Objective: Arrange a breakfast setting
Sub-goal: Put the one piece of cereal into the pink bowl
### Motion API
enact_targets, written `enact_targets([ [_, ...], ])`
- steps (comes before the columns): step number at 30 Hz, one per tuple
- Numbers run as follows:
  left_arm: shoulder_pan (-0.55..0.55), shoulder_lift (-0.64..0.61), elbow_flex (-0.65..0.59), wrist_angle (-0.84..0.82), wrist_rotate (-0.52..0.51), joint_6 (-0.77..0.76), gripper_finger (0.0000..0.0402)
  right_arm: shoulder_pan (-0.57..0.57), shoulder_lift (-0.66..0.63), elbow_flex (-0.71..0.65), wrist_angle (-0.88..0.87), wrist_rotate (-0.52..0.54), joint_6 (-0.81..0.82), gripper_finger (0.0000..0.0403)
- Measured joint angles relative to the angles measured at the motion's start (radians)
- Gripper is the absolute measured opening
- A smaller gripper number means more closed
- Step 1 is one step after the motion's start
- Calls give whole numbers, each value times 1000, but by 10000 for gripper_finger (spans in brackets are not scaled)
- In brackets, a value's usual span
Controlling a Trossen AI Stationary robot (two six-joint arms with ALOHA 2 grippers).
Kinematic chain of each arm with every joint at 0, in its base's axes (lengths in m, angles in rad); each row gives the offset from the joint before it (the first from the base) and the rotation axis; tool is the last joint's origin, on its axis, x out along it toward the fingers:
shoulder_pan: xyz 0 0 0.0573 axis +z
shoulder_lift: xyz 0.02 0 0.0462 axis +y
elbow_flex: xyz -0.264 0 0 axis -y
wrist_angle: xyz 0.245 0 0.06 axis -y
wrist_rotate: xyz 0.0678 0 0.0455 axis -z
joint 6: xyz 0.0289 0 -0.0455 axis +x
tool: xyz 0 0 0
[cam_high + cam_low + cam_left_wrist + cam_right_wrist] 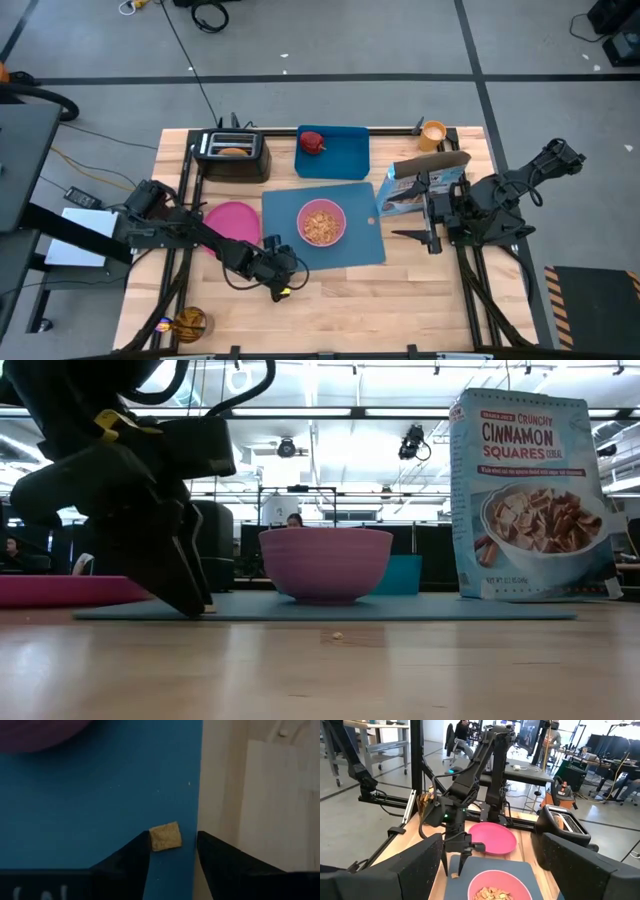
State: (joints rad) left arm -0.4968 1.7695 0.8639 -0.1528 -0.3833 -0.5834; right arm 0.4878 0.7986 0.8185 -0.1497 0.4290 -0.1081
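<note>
The left gripper, jaws part-open, straddles a stray cereal piece at the mat edge, evidently for removal. The bowl sits mid-mat, plate beside. The right gripper waits wide open.

The wooden worktop carried a blue mat, a pink plate, a black toaster, a blue tray, an orange cup and a cereal box.
</note>
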Motion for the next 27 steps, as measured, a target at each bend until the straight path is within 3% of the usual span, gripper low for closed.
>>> enact_targets([
  [8, -7, 1, 0, 26, 18, 121, 171, 0, 0, 0, -1, 1, -7, 348],
  [15, 3, 2, 20, 22, 34, 123, 167, 0, 0, 0, -2, 35, -18, 348],
  [27, 1, 2, 22, -1, 70, 129, 102, 0, 0, 0, -2, 43, -19, 348],
])
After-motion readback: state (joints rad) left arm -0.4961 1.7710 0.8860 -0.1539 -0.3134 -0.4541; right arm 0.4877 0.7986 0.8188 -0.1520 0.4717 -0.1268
